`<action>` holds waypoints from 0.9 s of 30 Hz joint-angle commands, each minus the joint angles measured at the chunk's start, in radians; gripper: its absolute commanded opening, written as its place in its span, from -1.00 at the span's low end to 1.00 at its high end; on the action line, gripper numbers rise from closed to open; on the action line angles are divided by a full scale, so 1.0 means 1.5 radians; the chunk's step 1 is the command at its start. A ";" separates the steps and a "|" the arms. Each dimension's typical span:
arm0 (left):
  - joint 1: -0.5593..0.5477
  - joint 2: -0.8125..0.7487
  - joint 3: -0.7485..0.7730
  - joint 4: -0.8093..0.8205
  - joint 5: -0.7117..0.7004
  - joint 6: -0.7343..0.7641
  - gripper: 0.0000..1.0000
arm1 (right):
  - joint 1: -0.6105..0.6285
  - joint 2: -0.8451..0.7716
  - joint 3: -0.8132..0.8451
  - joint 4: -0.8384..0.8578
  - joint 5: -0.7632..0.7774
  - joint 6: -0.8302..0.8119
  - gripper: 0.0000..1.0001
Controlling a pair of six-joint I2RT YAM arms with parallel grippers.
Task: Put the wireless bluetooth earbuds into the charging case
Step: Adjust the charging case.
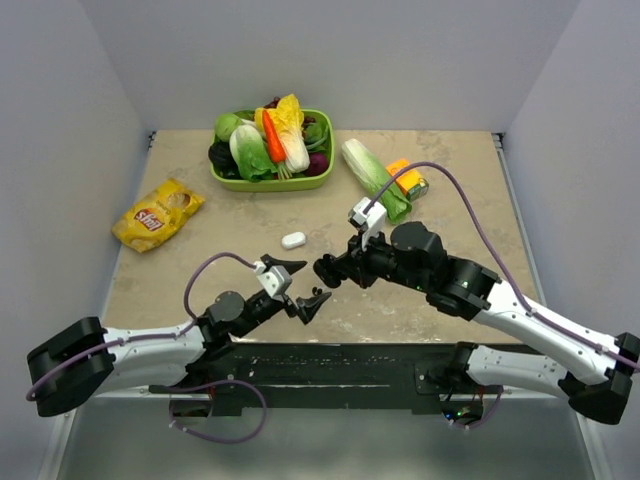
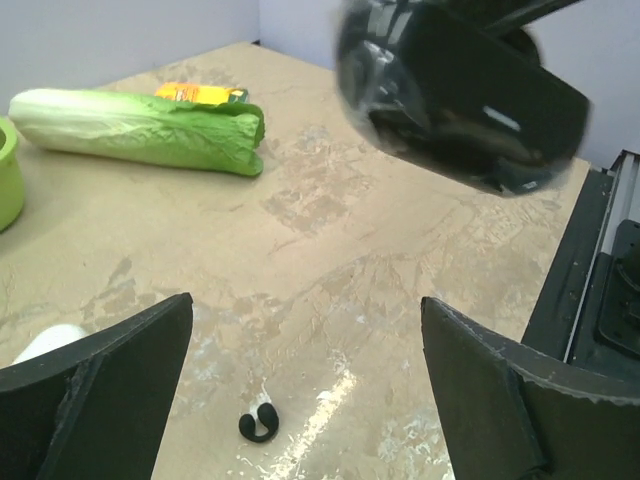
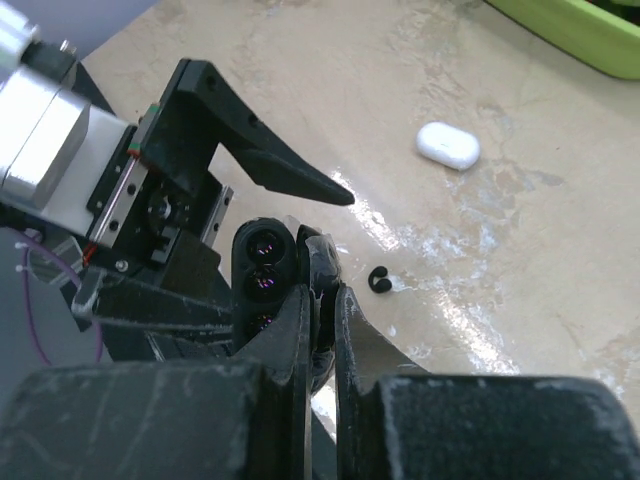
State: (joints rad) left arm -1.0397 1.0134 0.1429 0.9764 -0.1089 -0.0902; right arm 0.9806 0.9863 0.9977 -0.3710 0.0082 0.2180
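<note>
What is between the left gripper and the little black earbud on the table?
Nothing I can see. The black earbud lies on the table, well below the spread fingers of the open left gripper, and nothing touches it.

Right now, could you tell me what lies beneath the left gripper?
One black earbud on the table; the left gripper's finger hides most of the white case.

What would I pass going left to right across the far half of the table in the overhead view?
A yellow chip bag → green basket of vegetables → long leafy cabbage → orange packet lying at the cabbage's right side.
</note>
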 commanded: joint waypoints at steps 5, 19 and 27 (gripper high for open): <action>0.054 -0.062 0.063 -0.073 0.249 -0.105 1.00 | 0.063 -0.095 -0.015 0.007 0.057 -0.179 -1.00; 0.074 -0.004 0.126 -0.021 0.505 -0.160 0.90 | 0.119 -0.075 0.025 -0.087 0.019 -0.231 -1.00; 0.091 0.014 0.122 0.031 0.504 -0.187 0.52 | 0.128 -0.065 0.012 -0.074 0.012 -0.219 -1.00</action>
State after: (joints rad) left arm -0.9134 1.0218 0.2924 0.9333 0.6270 -0.3401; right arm 1.1645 0.8886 1.0046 -0.5087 0.0349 -0.1055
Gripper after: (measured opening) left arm 0.791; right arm 0.059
